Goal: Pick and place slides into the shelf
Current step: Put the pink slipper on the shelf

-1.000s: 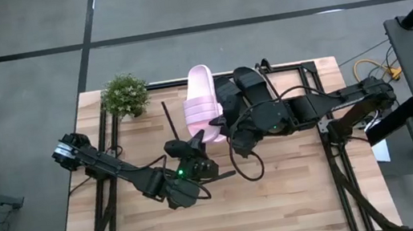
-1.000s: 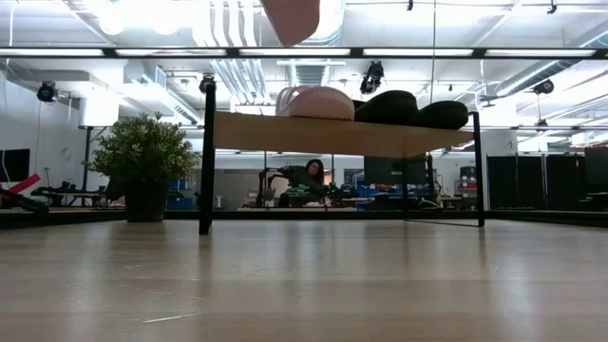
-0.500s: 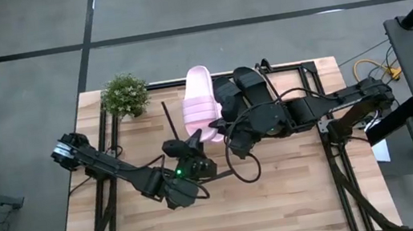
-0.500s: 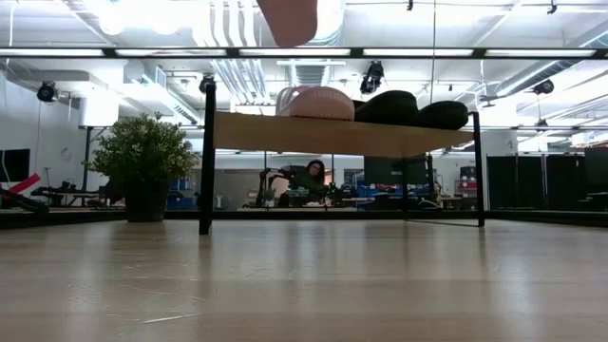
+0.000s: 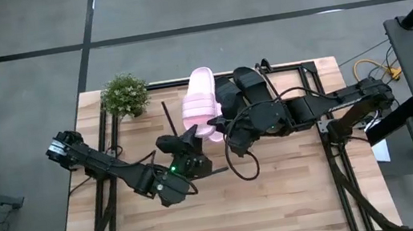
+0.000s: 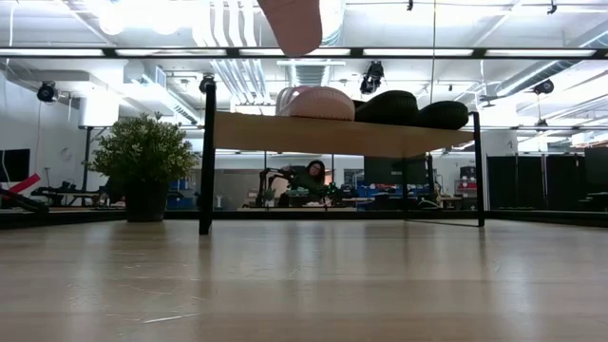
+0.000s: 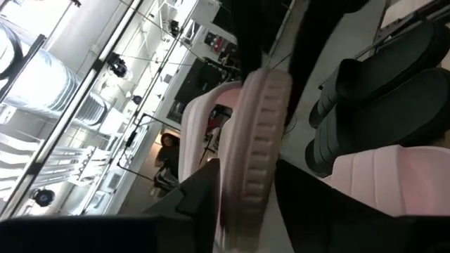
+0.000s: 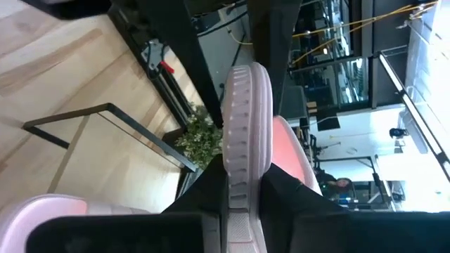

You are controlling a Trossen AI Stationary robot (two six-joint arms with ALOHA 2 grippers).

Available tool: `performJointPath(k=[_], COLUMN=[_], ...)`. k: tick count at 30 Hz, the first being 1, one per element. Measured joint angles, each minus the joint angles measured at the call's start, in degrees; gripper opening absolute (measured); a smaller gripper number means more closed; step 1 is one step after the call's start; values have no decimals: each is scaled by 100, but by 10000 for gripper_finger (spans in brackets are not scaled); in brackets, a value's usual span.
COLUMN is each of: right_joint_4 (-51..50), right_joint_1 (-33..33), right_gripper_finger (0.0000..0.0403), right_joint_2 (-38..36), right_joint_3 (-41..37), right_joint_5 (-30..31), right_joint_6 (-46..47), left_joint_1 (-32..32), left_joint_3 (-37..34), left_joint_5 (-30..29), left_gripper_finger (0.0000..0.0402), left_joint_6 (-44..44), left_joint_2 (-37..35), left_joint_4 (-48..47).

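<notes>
One pale pink slide (image 5: 207, 129) is up in the air in front of the shelf (image 6: 332, 135), standing on edge between both grippers; its rounded end (image 6: 293, 21) hangs into the top of the low view. My left gripper (image 5: 195, 139) comes at it from the table's left and my right gripper (image 5: 221, 129) from the right, only the right one shut on it. The other pink slide (image 5: 201, 88) and the two black slides (image 5: 249, 83) lie side by side on the shelf board. My left gripper is letting go of the ribbed sole edge (image 7: 256, 161) of the lifted pink slide between its two fingers, coming roughly level from the table's left. The slide is clear of table and shelf. My right gripper pinches the same slide's sole edge (image 8: 238, 169) between its fingers, from the table's right. The slide stands edge-on in the hold.
A potted plant (image 5: 124, 95) stands at the table's far left, beside the shelf's black leg (image 6: 206, 157). Bare wood tabletop (image 5: 282, 194) stretches along the near side. A loose cable (image 5: 238, 168) loops below the right arm. A person (image 6: 309, 176) sits far behind the table.
The left arm has drawn slightly toward the table's left and far side. The held pink slide has sunk a little, its end reaching lower in the low view. The right gripper has closed on it and the left has opened.
</notes>
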Motion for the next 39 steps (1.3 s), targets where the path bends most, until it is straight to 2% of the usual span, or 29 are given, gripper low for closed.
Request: performJointPath(k=[10,24,31,39], right_joint_4=[119,82,168,557], right_joint_1=[-111,-371,-410,-599], right_gripper_finger=[40,39,39,39], right_joint_2=[-51,-390,-511,-482], right_joint_3=[0,-4,-4,-254], right_joint_5=[8,-417,-1995,-2879], right_joint_6=[46,479,788,325], left_joint_1=[-17,-191,-386,-689], left_joint_3=[-12,-21,-21,-21], left_joint_5=[-48,-139,-122,-103], left_gripper_finger=[151,153,154,154], left_joint_6=[118,235,233,68], left_joint_2=[-293,-1213,-1991,-2713], left_joint_4=[1,-28,-26,50])
